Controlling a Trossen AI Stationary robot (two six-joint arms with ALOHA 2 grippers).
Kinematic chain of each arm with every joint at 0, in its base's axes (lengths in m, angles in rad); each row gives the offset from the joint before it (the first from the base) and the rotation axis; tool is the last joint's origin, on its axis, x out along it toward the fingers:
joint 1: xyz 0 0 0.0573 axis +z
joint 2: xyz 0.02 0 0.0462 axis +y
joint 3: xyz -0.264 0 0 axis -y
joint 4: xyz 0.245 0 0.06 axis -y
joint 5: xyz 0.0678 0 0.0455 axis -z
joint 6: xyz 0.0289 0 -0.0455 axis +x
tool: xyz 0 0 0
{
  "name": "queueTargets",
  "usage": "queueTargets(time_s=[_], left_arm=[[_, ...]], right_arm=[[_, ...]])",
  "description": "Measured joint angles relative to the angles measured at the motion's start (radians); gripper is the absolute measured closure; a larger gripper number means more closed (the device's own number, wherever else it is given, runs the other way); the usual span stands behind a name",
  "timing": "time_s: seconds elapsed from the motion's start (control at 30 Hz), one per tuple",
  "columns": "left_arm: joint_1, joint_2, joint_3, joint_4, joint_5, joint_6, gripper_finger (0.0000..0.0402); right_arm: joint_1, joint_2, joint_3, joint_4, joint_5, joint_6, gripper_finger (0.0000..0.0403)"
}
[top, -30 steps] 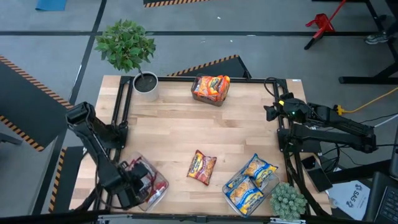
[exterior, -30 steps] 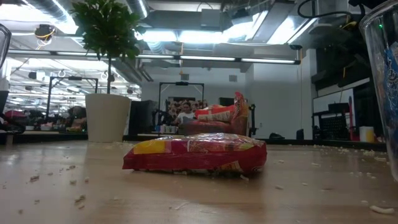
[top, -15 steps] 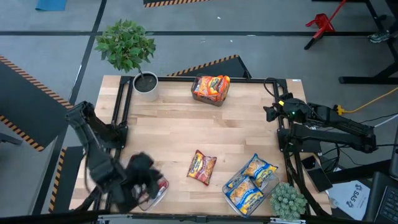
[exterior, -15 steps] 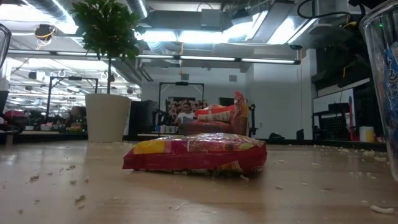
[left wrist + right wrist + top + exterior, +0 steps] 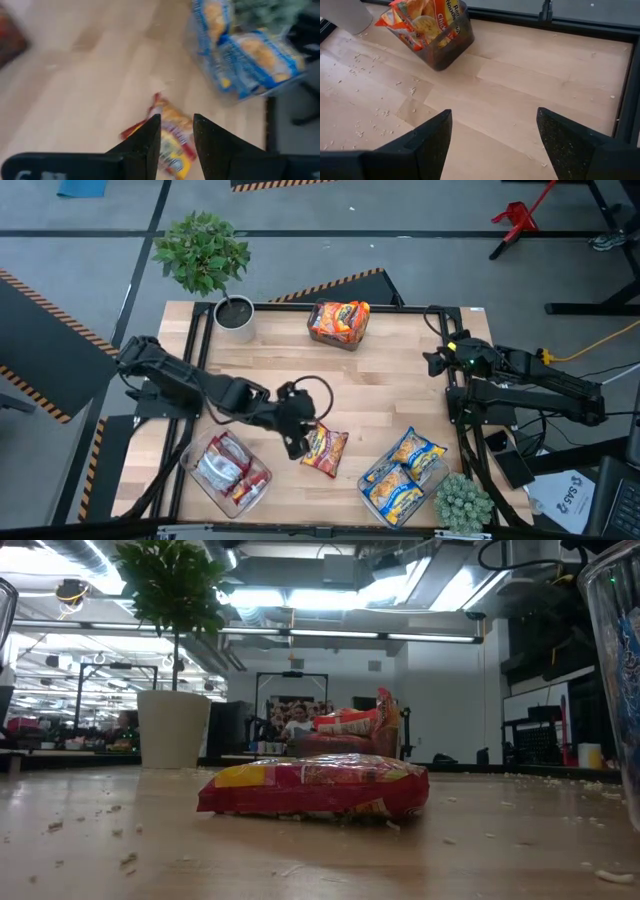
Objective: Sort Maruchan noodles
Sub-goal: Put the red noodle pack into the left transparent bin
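The left gripper (image 5: 297, 442) hovers just beside the one loose red-and-yellow ramen packet (image 5: 325, 449) lying flat on the wooden table (image 5: 390, 395), fingers (image 5: 150, 140) a narrow gap apart with nothing between them. That gap looks tighter than the packet is wide, so a descent now would likely push or crush the crinkly wrapper rather than straddle it, and a glancing touch could skid it toward the bin of blue-and-yellow packets (image 5: 400, 480) nearby, the wrong colour. The bin of silver-and-red packets (image 5: 230, 470) sits close under the left arm, where an elbow swing could nudge it. Farther off, the bin of orange packets (image 5: 340, 322) stands at the far edge. The right gripper (image 5: 492, 135) waits at the right side, jaws wide apart, empty.
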Motion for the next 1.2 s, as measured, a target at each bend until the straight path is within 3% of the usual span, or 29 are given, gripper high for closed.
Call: queueTargets(time_s=[0.27,0.5,0.83,1.2], left_arm=[[0.028,0.000,-0.192,0.323,0.212,0.080,0.0234],[0.007,0.006,-0.281,0.483,0.240,0.050,0.0194],[-0.091,0.165,-0.283,0.494,0.094,0.292,0.0189],[-0.126,0.359,-0.283,0.627,-0.026,0.293,0.0189]], right_arm=[[0.000,0.000,0.000,-0.002,-0.003,-0.002,0.0123],[0.000,0.000,0.000,-0.002,-0.003,-0.003,0.0123],[0.000,0.000,0.000,-0.003,-0.002,-0.004,0.0123],[0.000,0.000,-0.001,-0.035,-0.003,-0.005,0.0123]])
